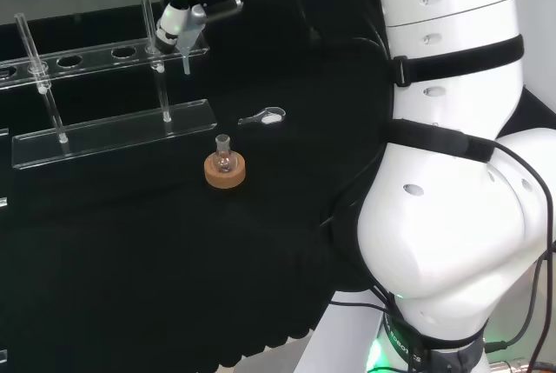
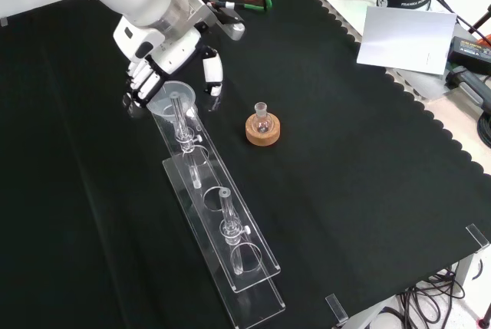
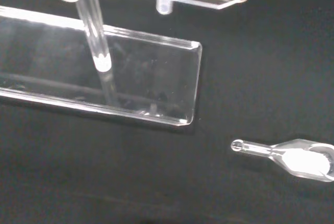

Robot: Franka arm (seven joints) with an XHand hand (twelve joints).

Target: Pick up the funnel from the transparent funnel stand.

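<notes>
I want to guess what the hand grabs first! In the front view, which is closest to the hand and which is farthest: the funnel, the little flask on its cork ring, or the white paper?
1. Funnel: right at the hand, at the stand's far end.
2. Flask on its cork ring: to the right, mid-cloth.
3. White paper: farthest, off the cloth at upper right.

The cloth (image 2: 345, 160) is black, the stand (image 2: 222, 229) and funnel (image 2: 173, 99) clear, the cork ring (image 2: 263, 130) light brown, the hand (image 2: 173, 64) black and white.
</notes>
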